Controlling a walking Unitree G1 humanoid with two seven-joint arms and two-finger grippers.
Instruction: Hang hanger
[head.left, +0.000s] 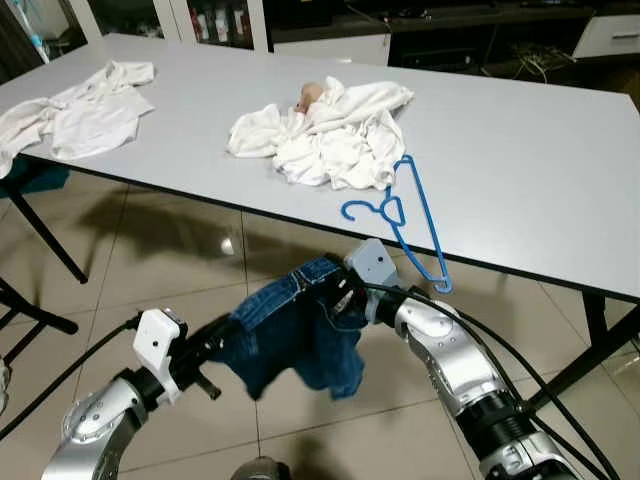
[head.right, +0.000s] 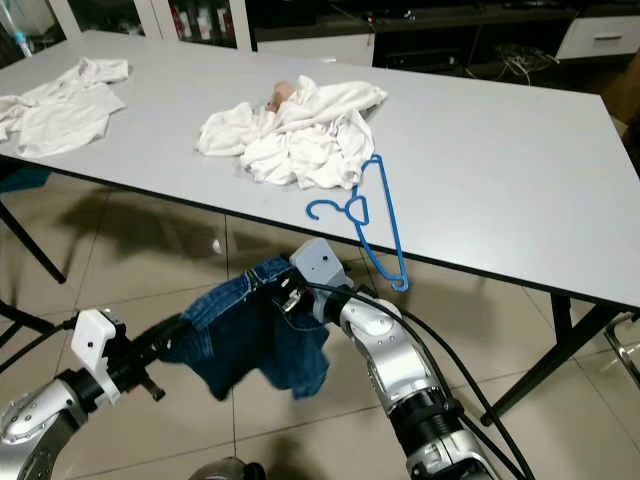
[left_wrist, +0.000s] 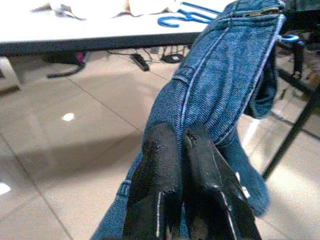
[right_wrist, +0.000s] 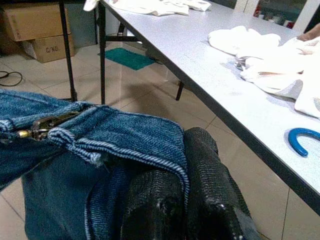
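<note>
Both grippers, left gripper and right gripper, pinched the soft, floppy jeans tightly. The blue hanger on the table looked light and stiff. Its hook seemed the best place to grab.

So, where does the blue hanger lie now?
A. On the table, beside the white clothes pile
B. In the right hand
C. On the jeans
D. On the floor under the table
A: the blue hanger lies on the table, touching the white clothes pile.
</note>
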